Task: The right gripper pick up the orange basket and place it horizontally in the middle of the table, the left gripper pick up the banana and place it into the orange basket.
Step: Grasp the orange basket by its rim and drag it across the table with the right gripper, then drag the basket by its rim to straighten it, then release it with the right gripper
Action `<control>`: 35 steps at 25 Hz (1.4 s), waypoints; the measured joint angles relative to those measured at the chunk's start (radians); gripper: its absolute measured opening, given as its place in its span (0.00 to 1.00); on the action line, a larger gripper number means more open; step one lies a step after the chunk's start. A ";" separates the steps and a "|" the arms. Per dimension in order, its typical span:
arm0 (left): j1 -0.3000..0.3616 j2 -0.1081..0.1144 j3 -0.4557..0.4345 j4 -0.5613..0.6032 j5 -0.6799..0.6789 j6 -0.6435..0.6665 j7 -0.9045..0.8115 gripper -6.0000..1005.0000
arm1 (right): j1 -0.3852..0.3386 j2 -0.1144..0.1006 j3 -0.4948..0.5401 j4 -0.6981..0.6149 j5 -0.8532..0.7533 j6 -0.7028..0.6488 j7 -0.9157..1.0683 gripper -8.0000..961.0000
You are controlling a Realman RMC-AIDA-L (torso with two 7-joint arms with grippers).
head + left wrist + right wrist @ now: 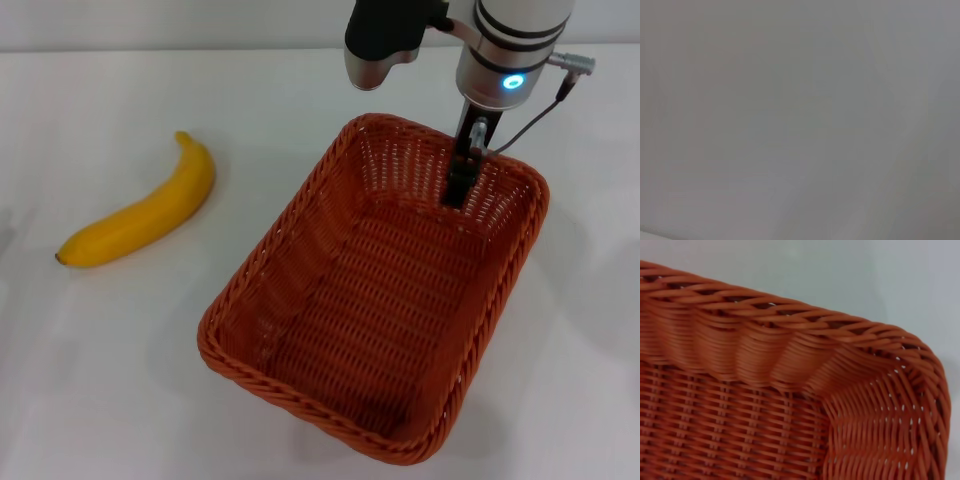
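On the white counter (120, 390) the orange basket (380, 300) sits toward the right half, skewed so that its long sides run from the near edge up toward the far right corner, and it stands upright with its open top facing up and nothing inside. The right pincer (462, 178) hangs from a silver-grey wrist with a blue-lit ring and reaches down at the basket's far short wall, near the far right corner; one black finger (460, 185) shows inside the basket against the woven wall, but whether the pincer is clamped on the wall or loose cannot be told, since the other finger is hidden. The right wrist view looks closely at that corner of the basket (790, 370): the braided rim curves round and the wall just below it bulges in uneven waves, with bare counter beyond. The banana (145, 215) lies flat on the left part of the counter, well apart from the basket, its stem pointing toward the far edge and its dark tip toward the near left. The left pincer appears in no view; its wrist camera shows only a plain grey surface.
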 joint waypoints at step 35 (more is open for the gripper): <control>-0.063 0.008 0.000 0.000 -0.002 -0.005 0.048 0.88 | -0.145 -0.139 0.778 -0.032 -0.364 -0.249 0.194 0.25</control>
